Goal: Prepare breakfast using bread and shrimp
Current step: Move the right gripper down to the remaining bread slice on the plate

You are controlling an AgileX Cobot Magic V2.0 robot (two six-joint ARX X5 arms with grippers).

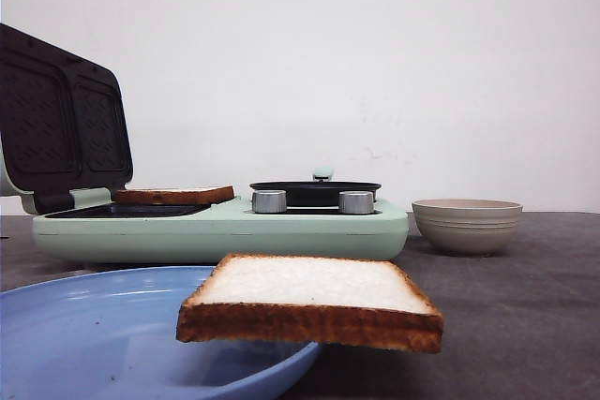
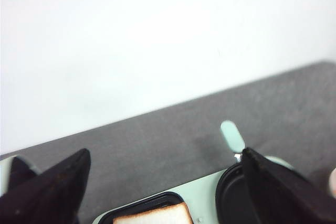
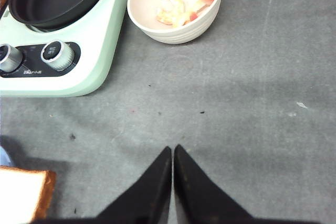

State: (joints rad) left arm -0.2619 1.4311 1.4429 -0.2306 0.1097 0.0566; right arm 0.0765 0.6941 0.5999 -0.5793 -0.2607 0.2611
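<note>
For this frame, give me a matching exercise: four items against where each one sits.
Items:
1. Near bread slice
2. Far bread slice
3. Shrimp
4. Black pan

Places:
A. in the beige bowl
B. on the cooker's open sandwich plate
C. on the cooker's right side, behind the knobs
D. overhanging the blue plate's rim

Pairs: 1-D, 2-B, 3-A, 4-C

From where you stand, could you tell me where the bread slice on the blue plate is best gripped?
Take the slice by its right-hand crust edge, where it juts past the blue plate rim with open space below. It lies flat, so probably come in level from the right, one finger above and one beneath. The right gripper is shut and must open first.
</note>
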